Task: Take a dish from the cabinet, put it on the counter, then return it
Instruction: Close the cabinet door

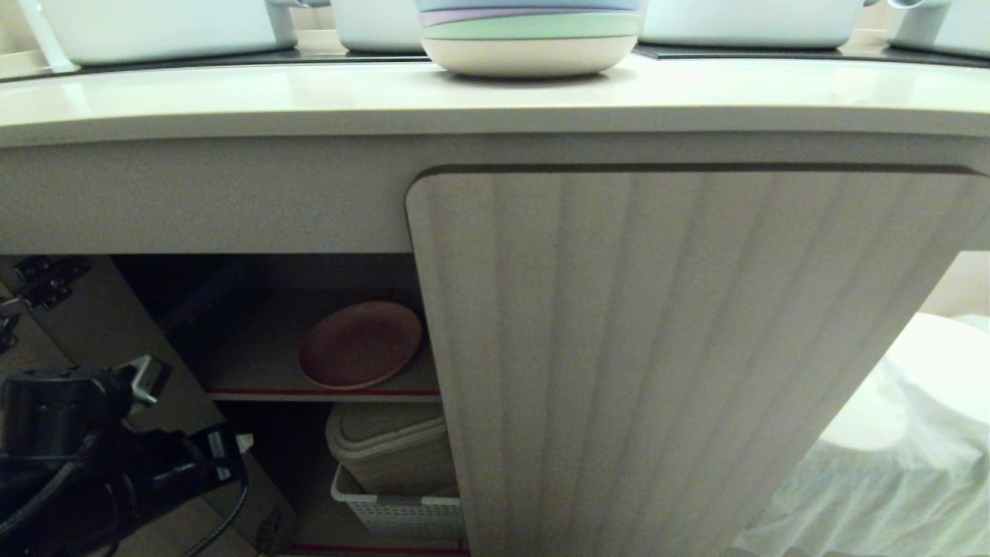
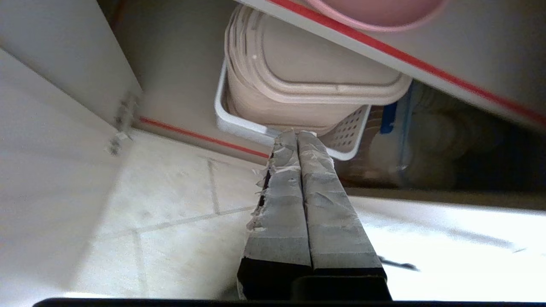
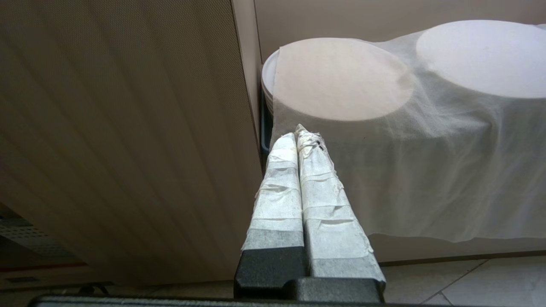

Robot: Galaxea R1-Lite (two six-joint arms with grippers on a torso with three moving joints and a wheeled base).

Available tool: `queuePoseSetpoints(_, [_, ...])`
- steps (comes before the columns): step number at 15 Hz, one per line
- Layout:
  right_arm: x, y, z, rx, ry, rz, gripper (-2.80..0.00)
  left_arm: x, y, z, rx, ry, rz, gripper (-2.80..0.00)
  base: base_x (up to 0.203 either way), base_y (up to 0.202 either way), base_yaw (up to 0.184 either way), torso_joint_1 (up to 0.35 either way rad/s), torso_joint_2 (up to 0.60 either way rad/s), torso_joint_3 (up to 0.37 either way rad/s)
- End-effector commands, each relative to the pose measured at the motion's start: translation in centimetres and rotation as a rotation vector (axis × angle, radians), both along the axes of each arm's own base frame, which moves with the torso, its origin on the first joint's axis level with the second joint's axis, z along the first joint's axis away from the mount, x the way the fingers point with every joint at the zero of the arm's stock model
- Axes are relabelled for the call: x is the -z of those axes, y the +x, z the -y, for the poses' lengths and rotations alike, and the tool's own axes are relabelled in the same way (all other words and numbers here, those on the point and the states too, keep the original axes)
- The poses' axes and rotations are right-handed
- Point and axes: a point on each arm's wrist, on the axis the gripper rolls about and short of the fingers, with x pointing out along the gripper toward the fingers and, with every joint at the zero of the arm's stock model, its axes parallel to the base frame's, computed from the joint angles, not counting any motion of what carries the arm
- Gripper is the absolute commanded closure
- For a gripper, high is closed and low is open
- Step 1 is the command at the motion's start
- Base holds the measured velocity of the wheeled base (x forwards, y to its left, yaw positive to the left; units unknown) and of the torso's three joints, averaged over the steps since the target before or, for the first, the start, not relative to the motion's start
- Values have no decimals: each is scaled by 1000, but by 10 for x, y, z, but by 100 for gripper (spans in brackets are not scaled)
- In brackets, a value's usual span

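The pink dish lies flat on the cabinet's upper grey shelf, behind its red front edge. The cabinet's left side stands open, while its fluted right door is closed. Above runs the cream counter. My left arm is low at the left, outside the opening. In the left wrist view the left gripper is shut and empty, aimed at the lower compartment, with the dish's rim above it. My right gripper is shut and empty, parked beside the closed door.
A stack of pastel plates and white pots stand on the counter. Below the dish's shelf, a beige lidded container sits in a white perforated basket. The opened left door flanks the arm. A white cloth covers round things at right.
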Motion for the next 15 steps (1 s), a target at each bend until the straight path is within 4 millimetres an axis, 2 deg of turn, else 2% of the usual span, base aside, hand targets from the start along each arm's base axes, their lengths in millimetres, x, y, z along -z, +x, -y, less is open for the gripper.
queuePoseSetpoints(1, [0,0,0,0,0,0,0,-8,-13,0,29,29,62,0,0,0,0,0,0,0])
queuePoseSetpoints(6, [0,0,0,0,0,0,0,-19,-49,-2,100,131,188,0,0,0,0,0,0,0])
queuePoseSetpoints(15, [0,0,0,0,0,0,0,-17,-134,-5,213,324,464,0,0,0,0,0,0,0])
